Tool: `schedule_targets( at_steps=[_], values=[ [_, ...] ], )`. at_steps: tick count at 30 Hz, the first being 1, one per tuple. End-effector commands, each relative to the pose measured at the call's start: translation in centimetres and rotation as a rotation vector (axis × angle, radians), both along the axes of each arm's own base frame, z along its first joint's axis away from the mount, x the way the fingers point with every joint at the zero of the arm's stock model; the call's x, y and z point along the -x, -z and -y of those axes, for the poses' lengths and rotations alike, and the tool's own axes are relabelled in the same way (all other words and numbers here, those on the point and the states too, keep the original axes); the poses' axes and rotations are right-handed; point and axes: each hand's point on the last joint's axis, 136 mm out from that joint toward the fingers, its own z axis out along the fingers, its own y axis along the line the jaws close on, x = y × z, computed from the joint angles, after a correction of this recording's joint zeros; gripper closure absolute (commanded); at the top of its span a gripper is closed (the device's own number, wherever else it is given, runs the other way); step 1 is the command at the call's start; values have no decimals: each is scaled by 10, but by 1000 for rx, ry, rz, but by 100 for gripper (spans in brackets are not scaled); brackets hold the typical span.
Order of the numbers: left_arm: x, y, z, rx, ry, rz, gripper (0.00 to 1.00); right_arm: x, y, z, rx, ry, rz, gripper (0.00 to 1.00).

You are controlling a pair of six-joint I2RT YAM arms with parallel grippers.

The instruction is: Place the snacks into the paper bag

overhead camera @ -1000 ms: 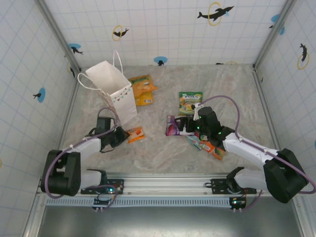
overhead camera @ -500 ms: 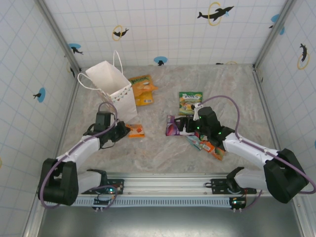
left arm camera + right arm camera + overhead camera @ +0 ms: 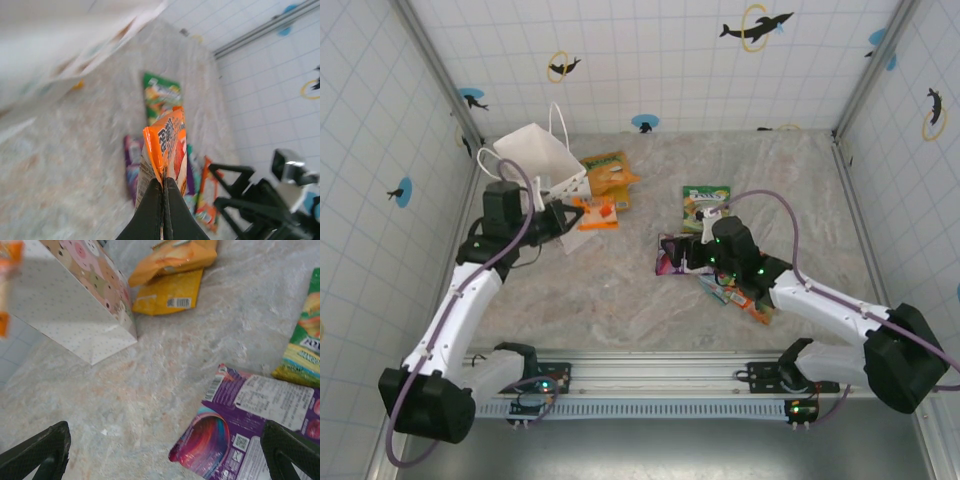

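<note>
Snacks first: one orange snack packet (image 3: 167, 145), glossy with a crimped top edge and red print, is pinched by its lower end in the left gripper (image 3: 163, 186), whose jaws are pressed tight together on it. From above, that left gripper (image 3: 567, 214) holds the orange snack packet (image 3: 596, 213) in the air just beside the right-hand wall of the paper bag (image 3: 532, 158), which stands open-mouthed at the far left of the bench (image 3: 620, 305). The bag is white with thin loop handles and a pastel print near its rim.

The right gripper (image 3: 164, 429) hangs with its jaws spread wide and holds nothing, just over the purple packet (image 3: 250, 420), which lies flat, label side up. Beside that lies a green packet (image 3: 305, 345). Two orange-yellow packets (image 3: 170, 275) overlap near the bag's foot. Teal and orange packets (image 3: 742, 296) lie partly under the right arm.

A second ago the orange snack packet lay on the bench near the bag's base with the left gripper low over it; it has since been lifted and carried towards the bag's rim. The right gripper has barely shifted.
</note>
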Motion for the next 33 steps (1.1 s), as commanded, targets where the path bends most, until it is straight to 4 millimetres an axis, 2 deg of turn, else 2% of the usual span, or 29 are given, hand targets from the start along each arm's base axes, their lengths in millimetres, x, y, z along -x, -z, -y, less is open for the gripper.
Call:
schedule_targets(
  at_steps=[1, 3, 8, 11, 17, 22, 26, 29, 33],
  values=[
    [-9, -56, 4, 48, -9, 115, 100, -7, -37, -8, -47, -1, 89, 0],
    [-23, -81, -3, 43, -73, 165, 100, -8, -41, -10, -57, 3, 97, 0],
    [-57, -117, -34, -39, -293, 207, 100, -8, -43, -13, -64, 0, 103, 0],
    [-74, -119, -53, -114, -404, 196, 100, -8, -44, -15, -67, -7, 102, 0],
    [-96, -105, -65, -213, -467, 152, 100, -7, -43, -17, -61, -17, 100, 0],
    [-100, -84, -72, -277, -489, 97, 100, -7, -37, -15, -37, -17, 97, 0],
    [-99, -78, -79, -312, -517, 90, 100, -8, -31, -16, -27, -28, 86, 0],
    [-96, -82, -76, -300, -496, 108, 100, -9, -28, -18, -25, -37, 79, 0],
    [-89, -105, -55, -155, -418, 230, 100, -10, -27, -21, -27, -40, 80, 0]
  ],
)
